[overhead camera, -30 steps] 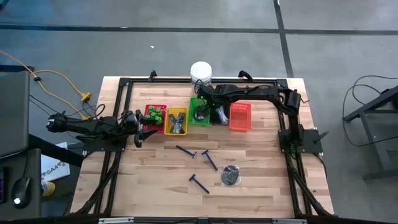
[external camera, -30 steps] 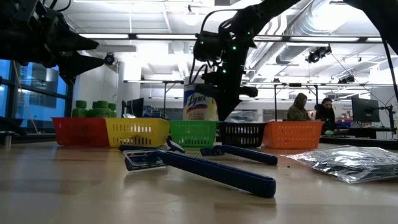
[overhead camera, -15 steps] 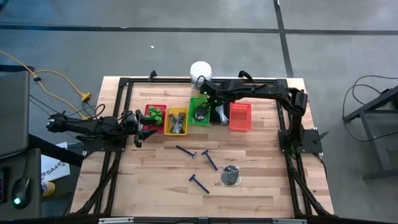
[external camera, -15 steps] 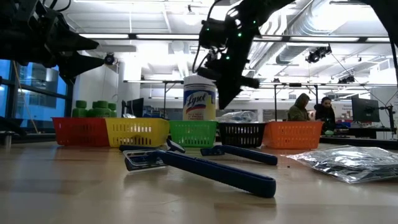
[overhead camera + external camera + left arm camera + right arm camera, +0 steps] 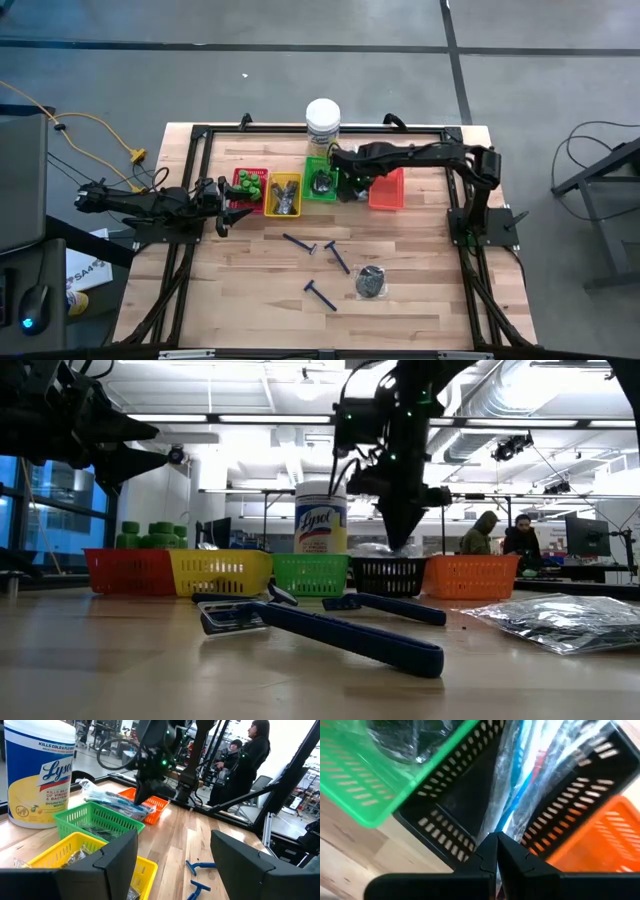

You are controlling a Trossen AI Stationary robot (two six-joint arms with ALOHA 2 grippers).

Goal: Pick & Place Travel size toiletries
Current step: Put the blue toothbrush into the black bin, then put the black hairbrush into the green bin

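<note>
The landmark is the row of five slotted plastic trays along the far part of the pale wood-plank table point(image 5: 250, 290).

The red tray point(image 5: 250, 190), at the left end of the row, holds small round green pots point(image 5: 249, 181) with ridged lids. Next to it, the yellow tray point(image 5: 284, 195) carries grey flat pieces point(image 5: 286, 204). The green tray point(image 5: 321, 180) holds a dark, shiny, crinkled bundle point(image 5: 402, 740). The black tray point(image 5: 465, 810) holds thin sticks in clear glossy sleeves point(image 5: 520, 785). The orange tray point(image 5: 386, 189) closes the row on the right.

Behind the green tray stands a tall cylindrical Lysol wipes canister point(image 5: 323, 122) with a white lid.

The right tool point(image 5: 496, 851) hovers above the black tray, its two dark fingers pressed together with nothing between them, tips pointing down at the sleeved sticks.

The left tool point(image 5: 226, 207) waits just left of the red tray, its broad matte fingers spread apart and empty.

In front of the row, three slim dark-blue razors point(image 5: 300, 243) lie scattered on the table, and to the right of them rests another round dark bundle in silvery wrap point(image 5: 371, 283).
</note>
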